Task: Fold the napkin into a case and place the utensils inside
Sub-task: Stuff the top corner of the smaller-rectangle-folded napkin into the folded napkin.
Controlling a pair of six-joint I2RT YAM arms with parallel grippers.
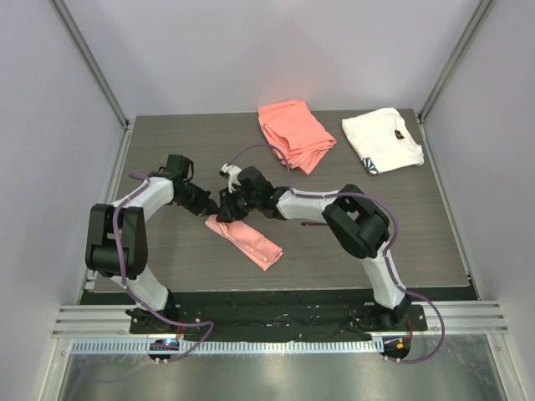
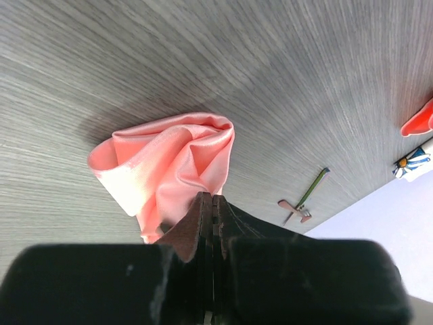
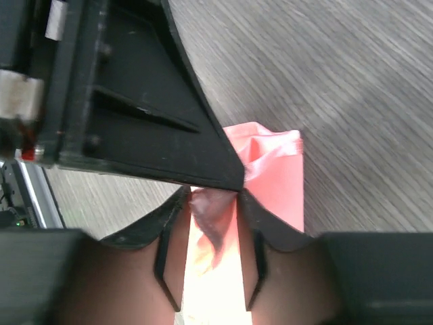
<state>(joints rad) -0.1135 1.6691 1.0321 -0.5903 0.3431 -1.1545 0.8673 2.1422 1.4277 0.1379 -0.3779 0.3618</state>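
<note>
Two pincers pinch one end of the pink napkin.
The napkin lies folded long and thin in the middle of the table. At its 10 o'clock end, the left pincer is squeezed tight on the cloth. The right pincer is narrow, gripping a bunched fold.
</note>
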